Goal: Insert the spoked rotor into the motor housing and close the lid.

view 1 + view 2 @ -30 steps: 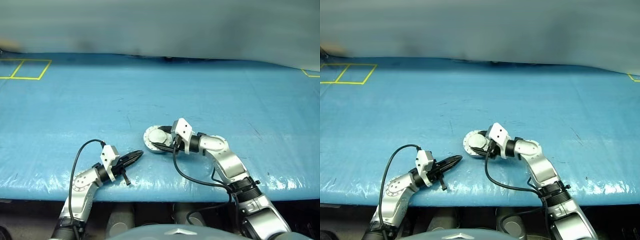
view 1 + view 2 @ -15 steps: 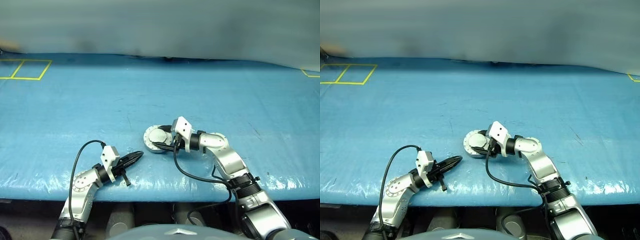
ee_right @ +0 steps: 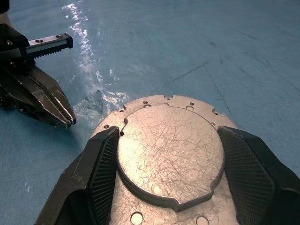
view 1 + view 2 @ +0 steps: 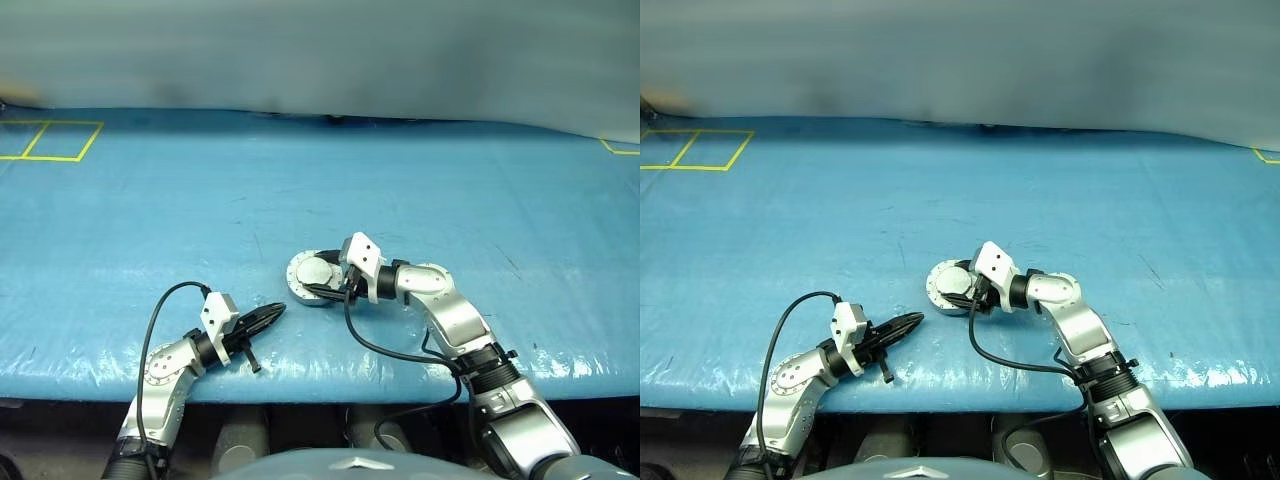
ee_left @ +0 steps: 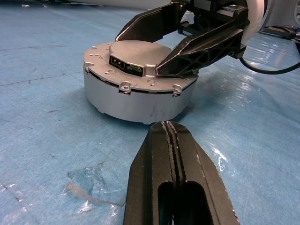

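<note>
Lid closed on motor housing, mid-table near the front edge.
Right gripper (image 3: pixel 164 187) spread wide, fingers flanking the lid (image 3: pixel 169 149) over the motor housing (image 5: pixel 136 96); grip uncertain. Left gripper (image 5: pixel 171 129) clenched empty, just left of it.

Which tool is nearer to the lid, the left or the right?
The right tool: its open fingers straddle the lid. The left tool, shut, lies apart from it on the table.

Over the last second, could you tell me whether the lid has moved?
No. The lid sits at the same spot on the blue table, the right gripper straddling it.
</note>
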Controlling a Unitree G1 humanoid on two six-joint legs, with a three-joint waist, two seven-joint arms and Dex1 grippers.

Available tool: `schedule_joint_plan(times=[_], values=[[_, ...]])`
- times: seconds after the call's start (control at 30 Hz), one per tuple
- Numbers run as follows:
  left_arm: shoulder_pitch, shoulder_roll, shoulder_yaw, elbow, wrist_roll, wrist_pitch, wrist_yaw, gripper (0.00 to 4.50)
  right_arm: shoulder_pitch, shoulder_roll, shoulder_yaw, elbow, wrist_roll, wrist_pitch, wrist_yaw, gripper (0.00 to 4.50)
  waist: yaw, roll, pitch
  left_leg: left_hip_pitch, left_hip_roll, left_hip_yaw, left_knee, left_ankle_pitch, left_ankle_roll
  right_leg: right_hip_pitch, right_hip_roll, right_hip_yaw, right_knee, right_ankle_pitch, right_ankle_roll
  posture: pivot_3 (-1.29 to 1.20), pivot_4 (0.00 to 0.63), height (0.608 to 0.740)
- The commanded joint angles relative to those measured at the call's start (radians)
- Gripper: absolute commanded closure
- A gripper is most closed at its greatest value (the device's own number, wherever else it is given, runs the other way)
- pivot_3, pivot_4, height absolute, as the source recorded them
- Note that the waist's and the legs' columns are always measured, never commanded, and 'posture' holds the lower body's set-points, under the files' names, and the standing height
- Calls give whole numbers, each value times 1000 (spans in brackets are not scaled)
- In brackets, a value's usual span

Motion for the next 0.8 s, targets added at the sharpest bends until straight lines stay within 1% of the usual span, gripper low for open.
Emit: schedule_joint_plan(times=[0.03, 0.2, 0.3, 0.43, 0.53, 0.7, 0.8], values=[[5, 8, -1, -39, -6, -5, 2, 4500, 7, -12, 29, 29, -33, 38, 0, 1509, 0, 0, -1, 0, 0, 0, 0, 0, 0, 0, 0, 0, 0, 0, 0, 0, 150, 740], [-1, -4, 11, -44, -20, 1, 24, 4500, 10, -17, 52, 29, -57, 86, -18, 1509, -2, 0, -2, 1, 0, 0, 0, 0, 0, 1, 0, 0, 0, 0, 0, 0, 150, 740], [-31, -24, 22, -39, -19, -4, 61, 4500, 12, -18, 53, 28, -62, 93, -21, 1509, -1, 0, -3, 3, 0, 0, 0, 0, 0, 2, 0, 0, 0, 0, -1, 0, 150, 740], [-76, -39, 18, -24, -28, 1, 62, 4500, 14, -19, 52, 23, -63, 96, -22, 1509, -1, 0, -3, 7, 0, 0, 0, 0, 0, 7, 0, 0, 0, -1, -1, 0, 150, 740], [-118, -50, 6, 8, -31, 14, 49, 4500, 16, -17, 51, 20, -64, 95, -29, 1509, -2, 0, -3, 7, 0, 0, 0, 0, 0, 7, 0, 0, -1, -1, -1, 0, 150, 740], [-180, -54, -32, 79, 7, 26, 25, 4500, 25, -20, 46, 9, -64, 92, -41, 1509, -4, 0, -3, 7, 0, 0, -1, 0, 0, 7, 0, 0, -1, 0, -1, 0, 150, 740], [-207, -35, -67, 122, 67, 40, 35, 4500, 36, -22, 36, -9, -58, 93, -51, 1509, -4, 0, -3, 7, 0, 0, -1, 0, 0, 7, 0, 0, -1, 0, -1, 0, 150, 740]])
